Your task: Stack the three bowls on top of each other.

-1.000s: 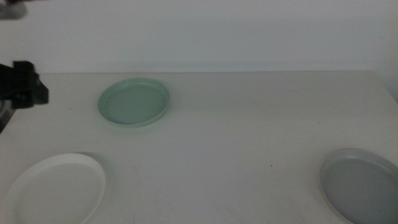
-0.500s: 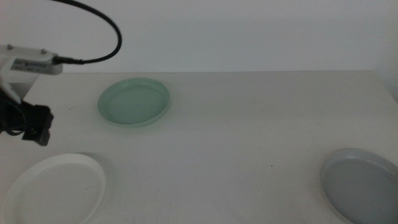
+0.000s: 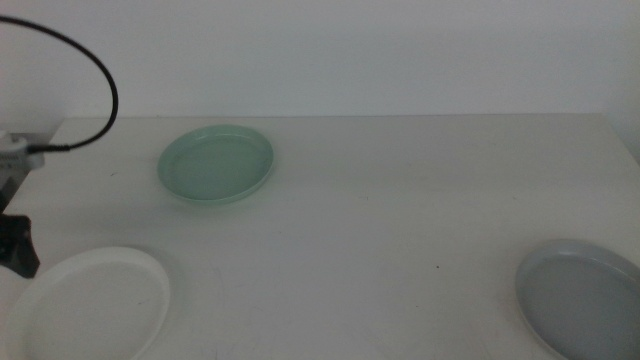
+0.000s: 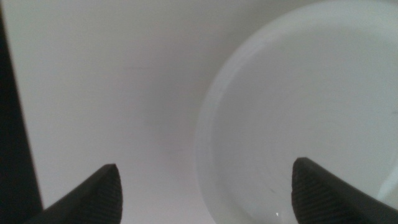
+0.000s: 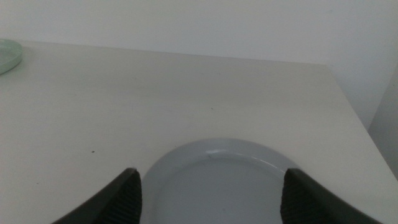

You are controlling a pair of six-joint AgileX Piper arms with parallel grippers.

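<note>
**Closing in on the white bowl's rim**

Hovering over the near-left corner of the tabletop (image 3: 400, 200), with the left gripper (image 4: 205, 193) spread wide and holding nothing, one jaw over bare surface and the other over the white bowl (image 4: 298, 118), the rim running between them. Probably lining up a pinch on that rim. Worth sinking straight down until one jaw sits inside the low wall and the other outside, then closing gently, since such a shallow lip offers little to bite on and could slip or tip.

Waiting near the front right, the right gripper (image 5: 208, 196), likewise wide apart and empty, poised above the grey bowl (image 5: 217, 180).

Sitting toward the back left, the green bowl (image 3: 216, 164), well apart from both others. Nothing stacked yet.

Lying close to the tabletop's left edge, the white bowl, so lifting up before travelling inward looks safest. Leaving plenty of open room across the middle for carrying.
</note>
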